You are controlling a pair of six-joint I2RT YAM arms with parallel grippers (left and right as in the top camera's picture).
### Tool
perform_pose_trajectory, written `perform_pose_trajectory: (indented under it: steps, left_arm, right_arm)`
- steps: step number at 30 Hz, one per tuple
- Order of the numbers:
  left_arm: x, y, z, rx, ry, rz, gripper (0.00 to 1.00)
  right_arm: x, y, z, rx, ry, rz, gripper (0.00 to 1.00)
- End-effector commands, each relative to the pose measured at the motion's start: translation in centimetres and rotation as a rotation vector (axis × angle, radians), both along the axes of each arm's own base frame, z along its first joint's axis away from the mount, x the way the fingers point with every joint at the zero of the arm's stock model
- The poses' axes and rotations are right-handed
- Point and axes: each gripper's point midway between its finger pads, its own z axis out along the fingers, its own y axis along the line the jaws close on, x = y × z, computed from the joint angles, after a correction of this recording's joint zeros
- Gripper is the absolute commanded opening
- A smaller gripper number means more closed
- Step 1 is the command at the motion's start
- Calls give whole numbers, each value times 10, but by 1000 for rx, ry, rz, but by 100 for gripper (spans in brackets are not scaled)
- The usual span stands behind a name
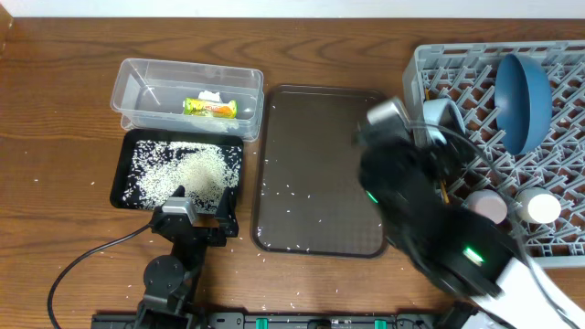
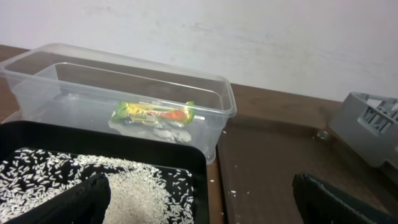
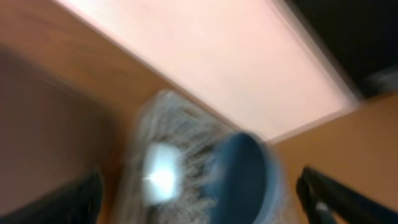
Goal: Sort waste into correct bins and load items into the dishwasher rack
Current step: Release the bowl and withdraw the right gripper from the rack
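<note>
The clear tub (image 1: pixel 137 84) holds the snack wrapper (image 1: pixel 210 108) and a white tissue (image 1: pixel 211 95); both also show in the left wrist view, wrapper (image 2: pixel 155 112) and tissue (image 2: pixel 158 129). The black tray (image 1: pixel 125 157) holds rice (image 1: pixel 178 174). The grey rack (image 1: pixel 457 68) holds the blue plate (image 1: pixel 523 100) on edge, the white bowl (image 1: pixel 442 113), a pink cup (image 1: pixel 487 206) and a white cup (image 1: pixel 540 208). My left gripper (image 2: pixel 205 208) is open over the black tray's front edge. My right gripper (image 3: pixel 199 205), blurred, is open and empty, facing the rack (image 3: pixel 174 155) and plate (image 3: pixel 245 177). Thin yellowish sticks, likely the chopsticks, show in the rack beside my right gripper.
The brown serving tray (image 1: pixel 320 128) lies between the black tray and the rack, with scattered rice grains on it. More grains lie on the wooden table near the trays. My right arm (image 1: pixel 411 196) reaches across the serving tray's right side.
</note>
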Motion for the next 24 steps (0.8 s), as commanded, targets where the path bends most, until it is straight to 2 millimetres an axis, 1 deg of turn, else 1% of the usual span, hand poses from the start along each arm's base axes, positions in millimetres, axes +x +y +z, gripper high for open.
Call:
perform_pose_trajectory:
  steps: [1, 5, 7, 9, 11, 13, 21, 24]
  left_arm:
    - [0, 2, -18, 2, 44, 12, 96]
    - [0, 2, -18, 2, 44, 12, 96]
    - [0, 2, -18, 2, 44, 12, 96]
    - [0, 2, -18, 2, 44, 12, 96]
    - [0, 2, -18, 2, 44, 12, 96]
    - [0, 2, -18, 2, 44, 12, 96]
    - [0, 2, -18, 2, 44, 12, 96]
    - [0, 2, -18, 2, 44, 12, 96]
  right_arm:
    - [-46, 49, -14, 371, 212, 281, 99]
    - [-77, 50, -7, 525, 290, 360, 99]
    - [-92, 56, 1, 613, 324, 419, 99]
    - [-104, 60, 4, 649, 354, 475, 99]
    - [-112, 60, 3, 654, 382, 504, 99]
    - [-112, 53, 0, 633, 376, 480, 99]
    - [-96, 34, -1, 474, 271, 430, 99]
    - [-87, 23, 1, 422, 220, 379, 99]
